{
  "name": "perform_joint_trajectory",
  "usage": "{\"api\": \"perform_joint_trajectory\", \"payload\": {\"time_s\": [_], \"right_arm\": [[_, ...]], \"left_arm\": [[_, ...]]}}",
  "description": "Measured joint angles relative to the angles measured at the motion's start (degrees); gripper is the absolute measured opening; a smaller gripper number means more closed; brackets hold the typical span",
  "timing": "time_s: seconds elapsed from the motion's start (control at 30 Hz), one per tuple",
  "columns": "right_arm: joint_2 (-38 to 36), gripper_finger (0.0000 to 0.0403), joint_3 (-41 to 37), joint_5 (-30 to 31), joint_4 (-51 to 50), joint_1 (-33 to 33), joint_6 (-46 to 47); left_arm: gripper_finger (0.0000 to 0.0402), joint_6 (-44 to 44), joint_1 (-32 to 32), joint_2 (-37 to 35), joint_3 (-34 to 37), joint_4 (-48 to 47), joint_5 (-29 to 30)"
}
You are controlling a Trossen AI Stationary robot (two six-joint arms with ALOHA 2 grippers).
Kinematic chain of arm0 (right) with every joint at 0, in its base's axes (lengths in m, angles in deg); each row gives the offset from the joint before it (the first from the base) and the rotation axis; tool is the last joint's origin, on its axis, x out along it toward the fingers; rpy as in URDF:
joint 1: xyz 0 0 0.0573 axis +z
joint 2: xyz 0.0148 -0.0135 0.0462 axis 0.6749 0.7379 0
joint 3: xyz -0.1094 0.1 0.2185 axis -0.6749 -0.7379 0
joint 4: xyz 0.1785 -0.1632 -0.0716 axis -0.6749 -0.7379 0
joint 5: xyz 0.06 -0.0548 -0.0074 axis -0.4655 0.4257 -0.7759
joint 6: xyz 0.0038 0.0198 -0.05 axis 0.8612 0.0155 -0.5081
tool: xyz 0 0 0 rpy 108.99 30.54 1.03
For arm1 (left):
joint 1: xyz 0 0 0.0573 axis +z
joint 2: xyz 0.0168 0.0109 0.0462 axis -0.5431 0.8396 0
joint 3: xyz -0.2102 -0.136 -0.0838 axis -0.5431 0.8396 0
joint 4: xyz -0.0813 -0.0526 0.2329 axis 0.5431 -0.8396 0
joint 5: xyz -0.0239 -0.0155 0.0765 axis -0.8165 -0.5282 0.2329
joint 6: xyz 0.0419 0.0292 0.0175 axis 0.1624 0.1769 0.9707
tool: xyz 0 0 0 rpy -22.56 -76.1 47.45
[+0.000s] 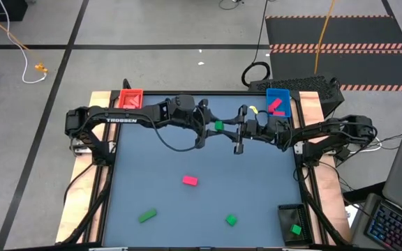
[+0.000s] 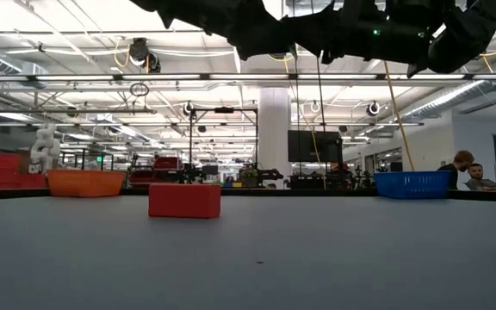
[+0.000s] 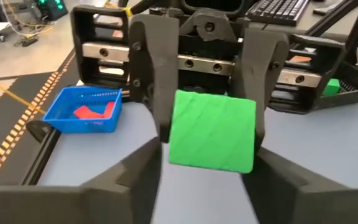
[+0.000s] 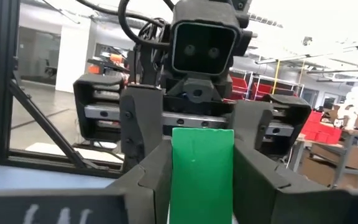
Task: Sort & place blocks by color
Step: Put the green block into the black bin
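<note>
Closest to my right wrist lens is the green block (image 4: 202, 168), which fills the middle of that picture between the two dark fingers of my right gripper (image 4: 202, 186). These fingers stand narrow and press its two sides, so I judge that this gripper holds it. Directly opposite is my left gripper (image 3: 207, 186), nose to nose with the right one. It is opening and has let go of the block. In the high view the block hangs above the table (image 1: 187, 153), at the upper centre of the frame. I judge the step in hand to be a handover in the air. To do it well, the right grip must be firm and square on the flat faces before the left draws straight back, without any twist. After that, the dark tray (image 1: 285, 209) at the lower right looks like the goal, because one green piece lies there already, while the blue tray (image 1: 271, 92) at the upper right carries red ones. The block seems short. It looks about square in the high frame, with one almost square face turned to the left wrist lens.
</note>
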Motion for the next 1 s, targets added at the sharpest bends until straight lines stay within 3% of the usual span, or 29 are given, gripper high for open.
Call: {"api": "perform_joint_trajectory", "payload": {"time_s": [0.17,0.33,0.63,0.77,1.0], "right_arm": [[-0.5,0.0121,0.0,0.0,-2.9,0.0,-0.3],[-3.1,0.0121,0.0,-0.3,-9.2,0.3,2.1],[-13.2,0.0121,0.0,-11.9,-38.9,6.4,19.0],[-16.8,0.0121,0.0,-13.8,-50.0,12.2,27.6],[-19.4,0.0121,0.0,-14.0,-59.5,22.9,41.6]], "left_arm": [[0.0288,-0.2,0.6,-0.6,0.0,-4.9,3.4],[0.0324,1.5,2.0,-3.5,0.0,-14.7,6.6],[0.0330,1.3,4.4,-8.0,0.0,-22.6,11.9],[0.0329,1.1,4.7,-8.2,0.0,-24.1,11.9],[0.0297,2.1,4.7,-8.2,0.0,-26.0,11.9]]}}
